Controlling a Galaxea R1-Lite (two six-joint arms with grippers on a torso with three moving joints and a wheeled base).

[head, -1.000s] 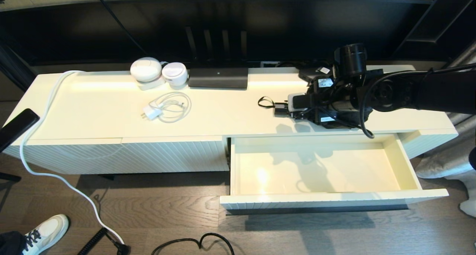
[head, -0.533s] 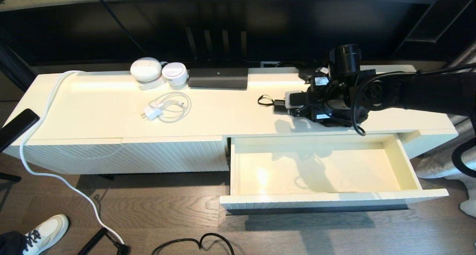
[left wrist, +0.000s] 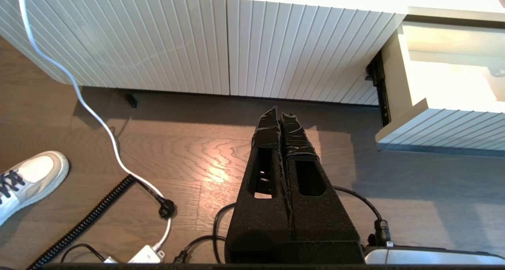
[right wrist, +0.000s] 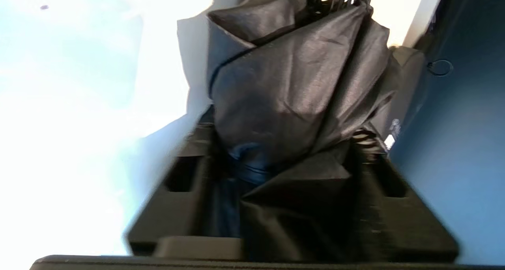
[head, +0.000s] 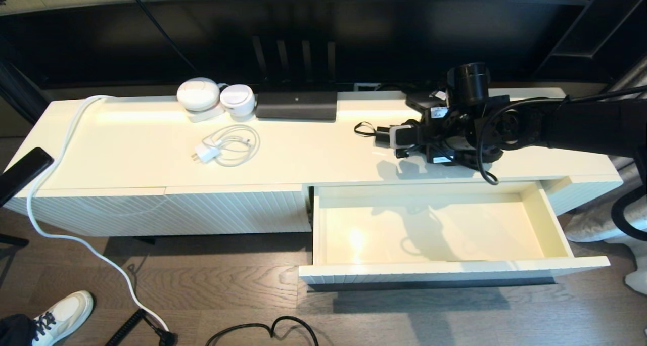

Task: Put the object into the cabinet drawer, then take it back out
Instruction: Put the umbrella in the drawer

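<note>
My right gripper (head: 415, 140) hangs over the right part of the cream cabinet top (head: 313, 154), shut on the black folding umbrella (head: 380, 134). The short handle and thin wrist loop (head: 362, 129) stick out to the left of the fingers. In the right wrist view the bunched black fabric of the umbrella (right wrist: 292, 84) fills the gap of the right gripper (right wrist: 282, 144). The cabinet drawer (head: 480, 235) stands pulled out below, its cream inside bare; its ribbed front (left wrist: 438, 122) shows in the left wrist view. My left gripper (left wrist: 280, 115) is shut and empty, high over the wooden floor.
A white charger with coiled cable (head: 225, 146), a flat black box (head: 295, 105) and two round white devices (head: 199, 93) lie on the cabinet's left half. A thick white cable (head: 50, 184) drapes off the left end. A shoe (head: 63, 315) and black cords (head: 263, 331) are on the floor.
The right arm has barely moved; its gripper, wide open before, has closed on the umbrella. The drawer and the left arm have not moved.
</note>
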